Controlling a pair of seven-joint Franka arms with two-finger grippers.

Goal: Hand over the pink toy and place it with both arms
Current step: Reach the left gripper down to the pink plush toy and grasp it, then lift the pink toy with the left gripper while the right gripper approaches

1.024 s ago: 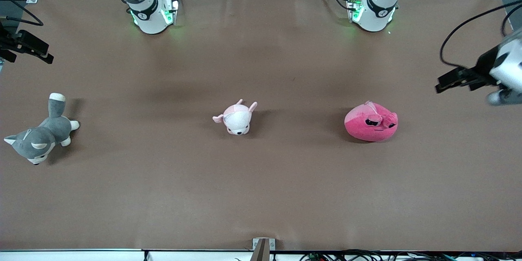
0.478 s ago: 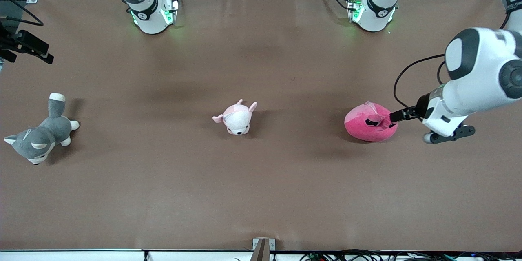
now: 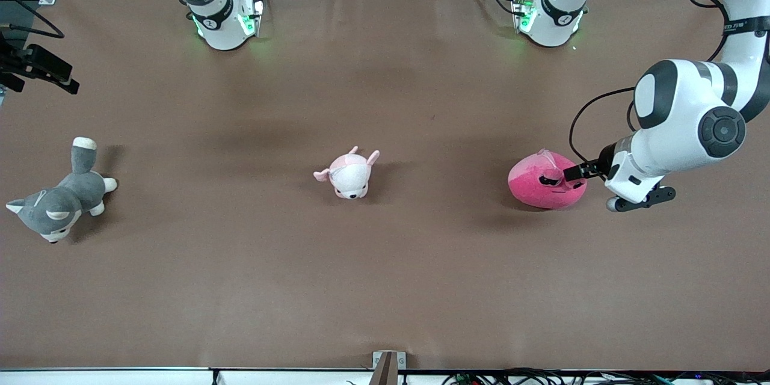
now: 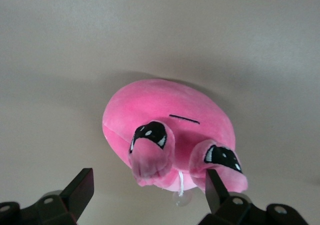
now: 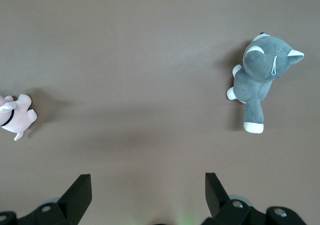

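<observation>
Change: a second ago my left end effector (image 3: 570, 172) was up near the worktop (image 3: 385, 264) edge at the left arm's end, well apart from the pink toy (image 3: 546, 181). Half a second ago it was already just beside the toy, and now it has moved in a little more, with its tips at the toy's face.
Meaning: I judge the approach is almost finished and the grasp is the step in hand. Nothing is lifted yet, so the handover and the placing are all still to do.
Pink toy: it lies on the worktop toward the left arm's end, well apart from the pale pink plush (image 3: 348, 174) in the middle. It has not moved.
Toy and left end effector: in the left wrist view the toy (image 4: 170, 130) sits between my two fingers (image 4: 80, 191), with its eyes and flaps turned to me.
Left end effector state: fingers spread wide, holding nothing.
Right end effector: in its own wrist view the fingers (image 5: 79, 192) are spread and hold nothing. It hangs high over the worktop between the grey plush (image 5: 262, 74) and the pale pink plush. This arm waits.
Next move, my guess: go lower, then close on the toy's body, not only on one flap.
</observation>
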